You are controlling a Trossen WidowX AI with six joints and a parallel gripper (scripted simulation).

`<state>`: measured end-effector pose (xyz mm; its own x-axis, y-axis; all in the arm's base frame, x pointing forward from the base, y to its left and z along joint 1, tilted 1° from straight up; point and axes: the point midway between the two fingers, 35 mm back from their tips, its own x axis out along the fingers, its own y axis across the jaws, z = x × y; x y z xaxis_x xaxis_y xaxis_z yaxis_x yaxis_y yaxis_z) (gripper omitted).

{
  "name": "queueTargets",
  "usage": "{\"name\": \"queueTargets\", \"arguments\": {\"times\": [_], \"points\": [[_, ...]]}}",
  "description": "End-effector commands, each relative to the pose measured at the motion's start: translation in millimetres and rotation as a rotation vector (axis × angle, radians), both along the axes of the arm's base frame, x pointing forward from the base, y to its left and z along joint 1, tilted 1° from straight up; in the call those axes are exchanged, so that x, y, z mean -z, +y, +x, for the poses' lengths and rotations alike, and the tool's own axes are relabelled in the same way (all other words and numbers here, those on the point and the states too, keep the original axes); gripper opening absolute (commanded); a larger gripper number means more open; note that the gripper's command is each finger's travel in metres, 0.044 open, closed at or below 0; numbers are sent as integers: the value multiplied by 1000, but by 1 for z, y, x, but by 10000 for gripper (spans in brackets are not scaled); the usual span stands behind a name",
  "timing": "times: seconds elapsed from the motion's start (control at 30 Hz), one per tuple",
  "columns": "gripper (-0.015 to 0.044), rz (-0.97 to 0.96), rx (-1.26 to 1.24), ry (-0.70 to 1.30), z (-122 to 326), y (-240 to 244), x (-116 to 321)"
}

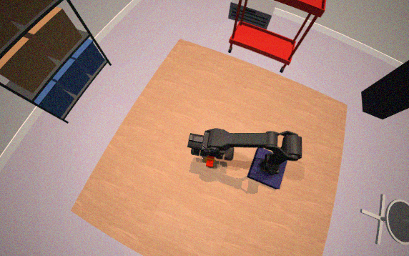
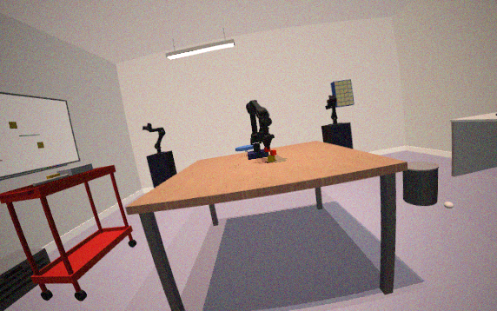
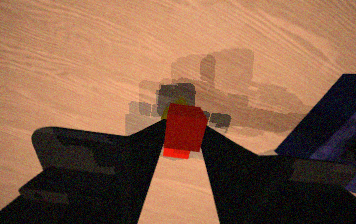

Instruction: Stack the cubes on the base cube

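The yellow base cube (image 2: 271, 159) (image 3: 181, 101) stands on the table, mostly hidden in the wrist view. One loose red cube (image 1: 209, 163) (image 2: 273, 152) (image 3: 176, 154) sits on top of it, toward one side. My gripper (image 2: 267, 148) (image 3: 183, 126) is shut on the other red cube (image 2: 267, 150) (image 3: 183, 131). It holds that cube above the base cube's area, close to the placed one. In the wrist view the held cube covers most of both cubes below. The top view shows the arm over the held cube. The exact height and gap cannot be told.
The arm's dark blue mounting plate (image 1: 255, 171) (image 2: 257, 155) (image 3: 320, 120) is on the wooden table (image 1: 171, 107) (image 2: 261, 178), beside the cubes. A red cart (image 1: 262, 43) (image 2: 93, 252) stands on the floor beyond the table edge.
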<state>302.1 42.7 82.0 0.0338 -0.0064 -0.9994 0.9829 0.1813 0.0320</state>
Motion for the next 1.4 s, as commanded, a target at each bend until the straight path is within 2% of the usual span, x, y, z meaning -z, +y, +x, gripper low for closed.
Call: {"name": "queueTargets", "arguments": {"times": [0.0, 0.27, 1.1, 1.23, 1.37], "points": [[105, 2, 5, 5, 0, 0, 9], [105, 2, 3, 5, 2, 0, 26], [105, 2, 3, 5, 2, 0, 28], [205, 2, 3, 5, 2, 0, 28], [205, 2, 3, 5, 2, 0, 28]]}}
